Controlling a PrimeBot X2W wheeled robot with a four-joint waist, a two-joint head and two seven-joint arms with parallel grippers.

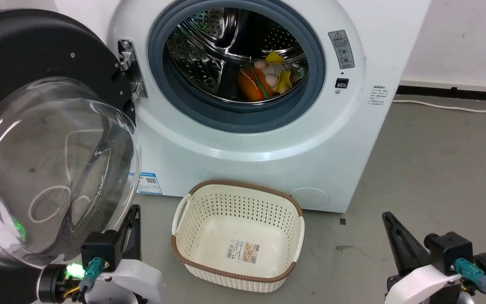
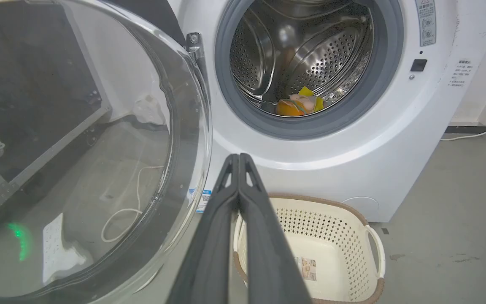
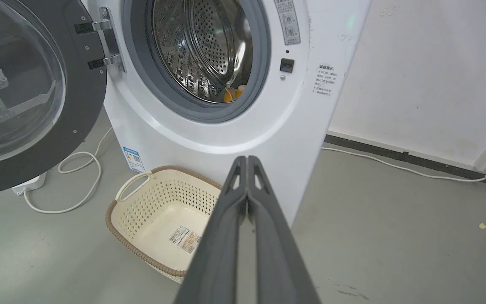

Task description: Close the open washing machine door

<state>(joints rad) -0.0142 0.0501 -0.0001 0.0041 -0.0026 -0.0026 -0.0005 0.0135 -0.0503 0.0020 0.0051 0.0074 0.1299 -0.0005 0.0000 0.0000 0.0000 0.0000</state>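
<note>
Black-framed washing machine door (image 1: 49, 139) open; blue QR sticker (image 1: 149, 183); left fingers (image 2: 222, 211), right fingers (image 3: 232, 211) together.

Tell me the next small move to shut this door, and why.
Probably swing the shut left gripper left around the washing machine door, away from its hinge: the door stands wide open, glass bowl toward the robot, and this gripper is nearest.

The left pincer (image 1: 133, 213) (image 2: 238, 162), two long dark tapering fingers, sits low on the left and points upward, fingers pressed flat together. A green light glows on its white left wrist (image 1: 135, 274). The right pincer (image 1: 388, 220) (image 3: 247, 164), built alike on the white right wrist (image 1: 418, 283), sits low on the right, fingers likewise meeting tip to tip.
</note>
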